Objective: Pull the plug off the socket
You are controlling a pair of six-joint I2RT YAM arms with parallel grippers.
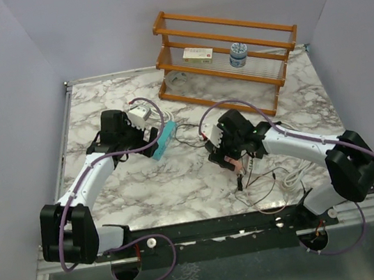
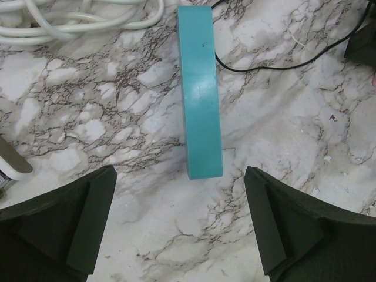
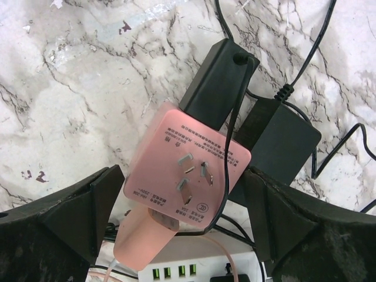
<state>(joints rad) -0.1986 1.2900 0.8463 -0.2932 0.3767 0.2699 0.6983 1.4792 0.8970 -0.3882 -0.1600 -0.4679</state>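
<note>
Left gripper (image 2: 179, 176), jaws released wide, hovers above a teal block (image 2: 200, 88). Right gripper (image 3: 182, 179) flanks the pink socket adapter (image 3: 187, 170) mid-way across the table (image 1: 180, 190), grasp indeterminate. Black plug (image 3: 214, 82) juts from the adapter's far side.

The pink plug (image 3: 188, 170) takes up nearly all the room between the right gripper's (image 3: 185, 200) wide jaws. A black adapter (image 3: 217, 82) crowds it at one o'clock and a second black brick (image 3: 276, 147) at three. A thin cord (image 3: 227, 164) drapes across its face. The marble table (image 3: 76, 88) lies bare from nine to eleven. A teal block (image 2: 200, 88) stands at twelve, ahead of the left gripper (image 2: 179, 182).
</note>
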